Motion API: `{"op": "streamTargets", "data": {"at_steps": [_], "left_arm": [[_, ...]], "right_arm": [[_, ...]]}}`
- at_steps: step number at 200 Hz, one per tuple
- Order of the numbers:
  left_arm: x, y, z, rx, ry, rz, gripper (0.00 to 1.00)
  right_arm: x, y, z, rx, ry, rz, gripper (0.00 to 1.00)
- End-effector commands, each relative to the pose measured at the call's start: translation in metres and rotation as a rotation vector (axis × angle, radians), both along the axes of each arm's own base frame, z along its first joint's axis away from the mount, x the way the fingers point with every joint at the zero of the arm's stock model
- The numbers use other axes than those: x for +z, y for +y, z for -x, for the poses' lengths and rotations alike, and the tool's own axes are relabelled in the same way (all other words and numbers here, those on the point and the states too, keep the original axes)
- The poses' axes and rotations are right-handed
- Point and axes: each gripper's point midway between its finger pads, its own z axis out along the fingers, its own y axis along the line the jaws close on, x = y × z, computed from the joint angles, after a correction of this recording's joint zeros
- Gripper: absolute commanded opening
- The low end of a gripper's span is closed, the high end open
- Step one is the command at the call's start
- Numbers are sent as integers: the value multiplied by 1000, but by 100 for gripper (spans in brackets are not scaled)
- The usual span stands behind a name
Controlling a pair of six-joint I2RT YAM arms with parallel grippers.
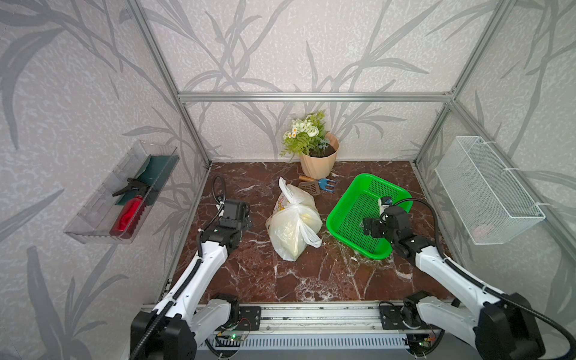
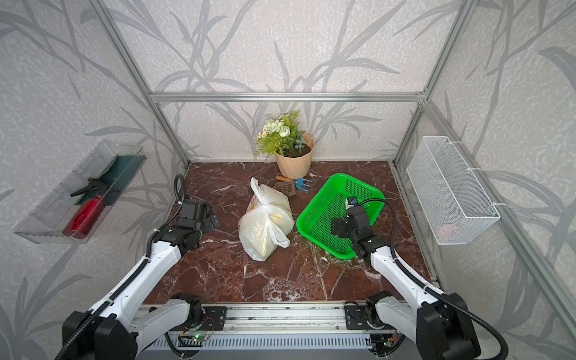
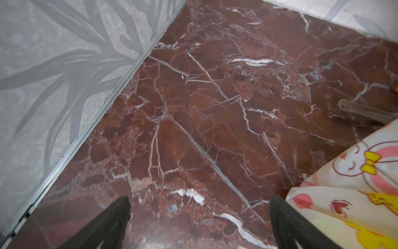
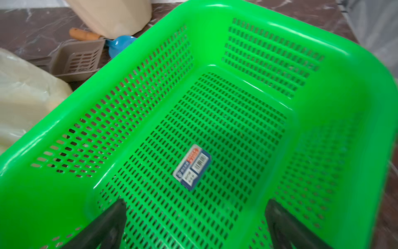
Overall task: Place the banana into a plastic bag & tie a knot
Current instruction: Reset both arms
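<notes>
Top views alone show the knot on the plastic bag; left gripper and right gripper gape empty.

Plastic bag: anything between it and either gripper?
Left gripper: nothing visible, only bare tabletop separates it from the plastic bag. Right gripper hovers over the green basket, whose bag-side wall stands between it and the bag.

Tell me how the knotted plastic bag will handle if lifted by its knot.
The plastic bag looks thin and crinkled, so it would probably sag, not hold shape. A yellowish shape shows through, so weight likely hangs low. The knot looks bunched: probably grippable, perhaps slippery.
</notes>
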Motion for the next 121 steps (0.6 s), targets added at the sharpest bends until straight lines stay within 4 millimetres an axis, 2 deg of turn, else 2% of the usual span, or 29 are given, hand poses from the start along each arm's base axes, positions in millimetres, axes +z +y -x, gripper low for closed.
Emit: {"op": "streamTargets", "data": {"at_steps": [1, 16, 35, 50, 70, 83, 98, 110, 121], "left_arm": [[-1, 4, -40, -99, -113, -113, 99], [-14, 10, -53, -92, -116, -113, 99], [-21, 20, -71, -50, -165, -144, 99], [-33, 22, -88, -66, -172, -127, 99], [-46, 22, -103, -107, -144, -148, 99], [-41, 23, -108, -140, -159, -176, 99], [-37, 31, -109, -115, -259, -160, 99], [-38, 32, -101, -113, -258, -151, 99], [-37, 26, -94, -145, -303, -145, 99]], "right_arm": [[29, 14, -42, 120, -193, 57, 99], [26, 5, -59, 103, -195, 108, 99], [22, -11, -73, 45, -232, 125, 99], [3, -20, -69, 30, -102, 159, 99], [-12, -24, -61, 29, -134, 174, 99], [-13, -17, -62, 74, -236, 142, 99], [-20, -8, -63, 154, -149, 159, 99], [-17, -4, -68, 190, -219, 162, 99], [-15, -6, -65, 196, -205, 139, 99]]}}
